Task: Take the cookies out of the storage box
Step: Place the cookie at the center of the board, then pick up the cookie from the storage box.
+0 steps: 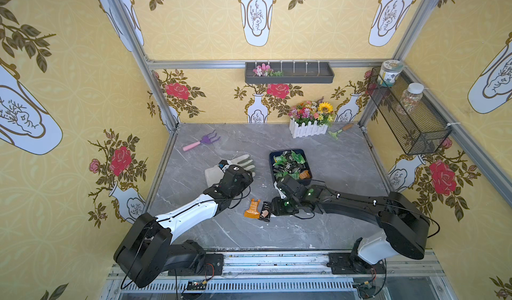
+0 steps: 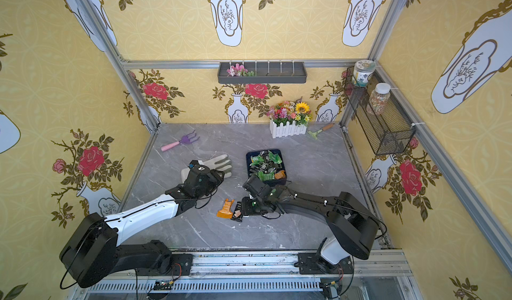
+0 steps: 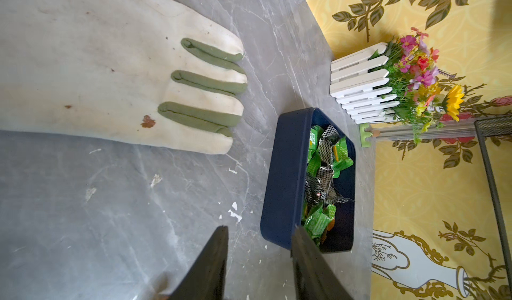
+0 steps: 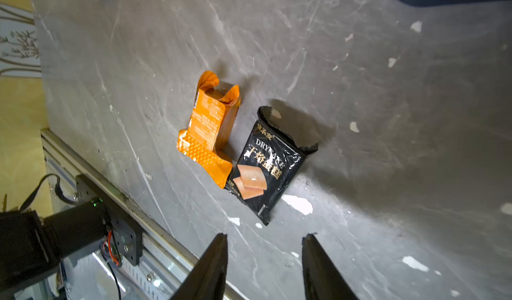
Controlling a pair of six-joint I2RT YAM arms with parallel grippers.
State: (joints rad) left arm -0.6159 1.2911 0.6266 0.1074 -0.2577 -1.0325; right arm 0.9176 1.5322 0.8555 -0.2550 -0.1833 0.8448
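Black foil cookie packet lettered "DRY CAKE" lies flat just beside the right gripper, which is released and empty.
It touches a crumpled orange foil packet on the grey marble table, between the dark blue plastic storage box and the front edge. The left gripper, also released and empty, hovers beside that box.
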